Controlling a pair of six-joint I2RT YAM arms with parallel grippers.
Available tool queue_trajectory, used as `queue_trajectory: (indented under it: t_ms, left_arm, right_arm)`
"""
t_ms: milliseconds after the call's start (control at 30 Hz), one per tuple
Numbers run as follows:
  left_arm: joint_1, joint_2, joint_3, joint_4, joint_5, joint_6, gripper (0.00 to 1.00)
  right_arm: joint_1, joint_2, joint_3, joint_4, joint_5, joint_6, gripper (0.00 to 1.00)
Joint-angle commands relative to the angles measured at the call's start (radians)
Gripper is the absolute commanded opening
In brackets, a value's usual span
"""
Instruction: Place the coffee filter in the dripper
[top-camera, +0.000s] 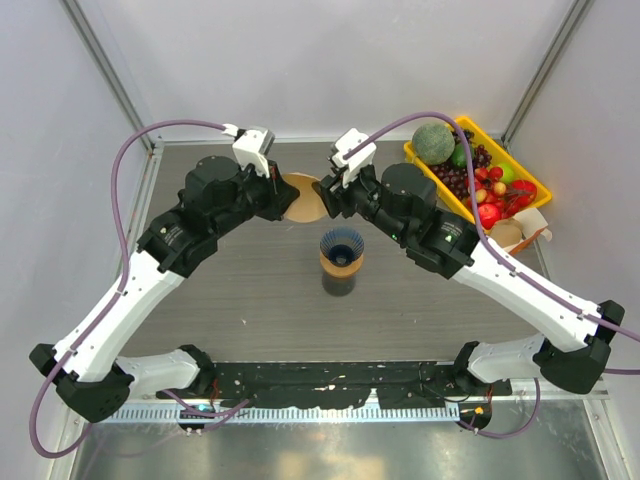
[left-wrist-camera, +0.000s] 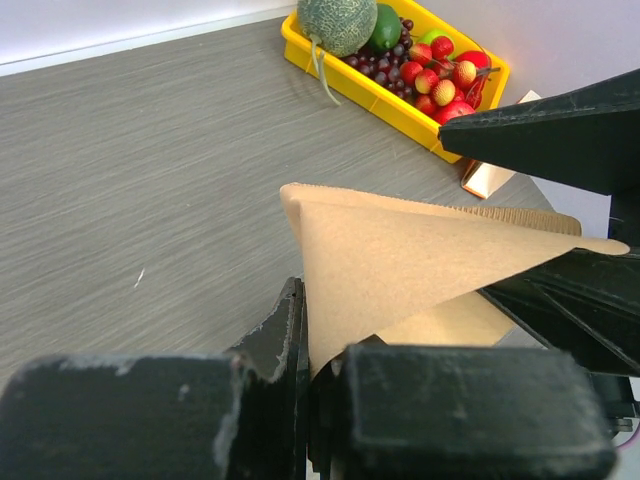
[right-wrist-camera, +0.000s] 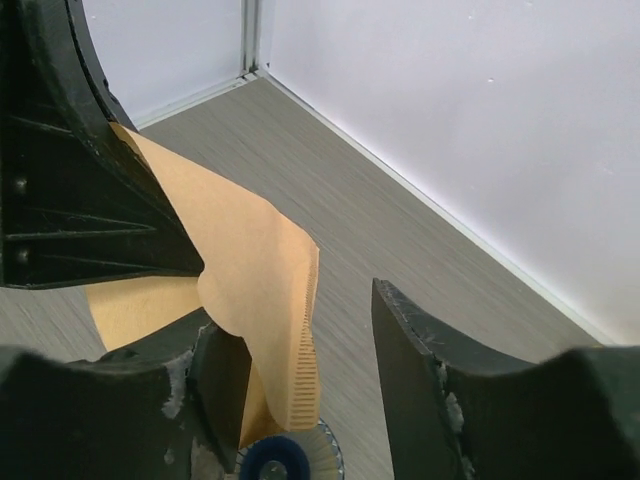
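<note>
The tan coffee filter (top-camera: 303, 197) hangs in the air between my two grippers, behind the dripper. My left gripper (top-camera: 279, 199) is shut on its left edge; in the left wrist view the filter (left-wrist-camera: 400, 260) fans out from the closed gripper (left-wrist-camera: 315, 350). My right gripper (top-camera: 326, 194) is open around the filter's right edge; in the right wrist view the paper (right-wrist-camera: 250, 260) lies against the left finger (right-wrist-camera: 215, 375) while the right finger (right-wrist-camera: 420, 370) stands apart. The dark blue ribbed dripper (top-camera: 342, 246) sits on an orange-brown cup at the table's middle; it also shows low in the right wrist view (right-wrist-camera: 285, 462).
A yellow tray (top-camera: 428, 168) with melon, grapes and red fruit stands at the back right, also in the left wrist view (left-wrist-camera: 400, 108). A small cardboard box (top-camera: 512, 233) lies beside it. White walls close in the back and sides.
</note>
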Motion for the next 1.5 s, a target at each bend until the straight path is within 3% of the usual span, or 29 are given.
queue_trajectory:
  t_ms: [0, 167, 267, 300, 400, 433, 467, 500, 567, 667, 833, 900, 1067, 1233, 1333, 1367, 1400, 1467]
  left_arm:
    - [-0.006, -0.014, 0.002, 0.046, 0.010, 0.024, 0.00]
    - [-0.012, -0.008, 0.008, 0.048, 0.010, 0.036, 0.00]
    - [-0.017, -0.007, 0.006, 0.049, 0.010, 0.042, 0.00]
    - [-0.017, -0.007, 0.005, 0.051, 0.010, 0.045, 0.00]
    - [-0.018, -0.007, 0.009, 0.054, 0.010, 0.055, 0.00]
    - [-0.018, -0.008, 0.012, 0.054, 0.011, 0.059, 0.00]
    - [-0.018, -0.007, 0.012, 0.054, 0.008, 0.062, 0.00]
    - [-0.018, -0.010, 0.015, 0.054, 0.008, 0.067, 0.00]
    - [-0.018, -0.008, 0.018, 0.055, 0.010, 0.067, 0.00]
    - [-0.020, -0.002, 0.023, 0.057, 0.043, 0.055, 0.00]
    - [-0.028, 0.002, 0.020, 0.061, 0.057, 0.042, 0.00]
    - [-0.031, 0.002, 0.019, 0.060, 0.057, 0.039, 0.00]
    - [-0.034, 0.002, 0.015, 0.060, 0.057, 0.038, 0.02]
    - [-0.034, -0.014, 0.015, 0.042, 0.063, 0.061, 0.35]
    - [-0.032, -0.042, 0.025, 0.002, 0.120, 0.108, 0.72]
    - [-0.031, -0.056, 0.034, -0.023, 0.160, 0.151, 0.90]
    - [-0.028, -0.069, 0.043, -0.043, 0.201, 0.182, 0.99]
    - [-0.006, -0.102, 0.064, -0.102, 0.334, 0.251, 0.99]
  right_arm:
    - [0.007, -0.022, 0.005, 0.020, 0.017, -0.048, 0.52]
    - [0.006, -0.013, 0.004, 0.014, -0.006, -0.033, 0.32]
    - [0.006, -0.008, 0.013, 0.009, -0.016, -0.025, 0.15]
    - [0.007, -0.008, 0.013, 0.006, -0.024, -0.022, 0.05]
    - [0.006, -0.010, 0.014, -0.003, -0.036, -0.014, 0.08]
    - [0.006, -0.011, 0.010, -0.009, -0.042, -0.013, 0.28]
    - [0.007, -0.013, 0.008, -0.012, -0.045, -0.011, 0.40]
    - [0.006, -0.016, 0.002, -0.012, -0.047, -0.008, 0.59]
    - [0.007, -0.019, -0.006, -0.012, -0.027, 0.004, 0.68]
    - [0.004, -0.014, -0.013, -0.006, -0.016, 0.030, 0.68]
    - [0.004, 0.015, -0.009, 0.001, -0.010, 0.066, 0.56]
    - [0.004, 0.020, -0.010, 0.009, -0.001, 0.073, 0.50]
    - [0.004, 0.024, -0.010, 0.012, -0.001, 0.076, 0.23]
    - [0.003, 0.006, -0.018, 0.004, 0.007, 0.058, 0.07]
    - [-0.005, -0.020, -0.042, 0.001, -0.013, 0.044, 0.05]
    - [-0.014, -0.038, -0.047, -0.003, -0.047, 0.033, 0.05]
    - [-0.019, -0.046, -0.062, -0.005, -0.059, 0.024, 0.05]
    - [-0.035, -0.080, -0.090, -0.009, -0.117, 0.012, 0.05]
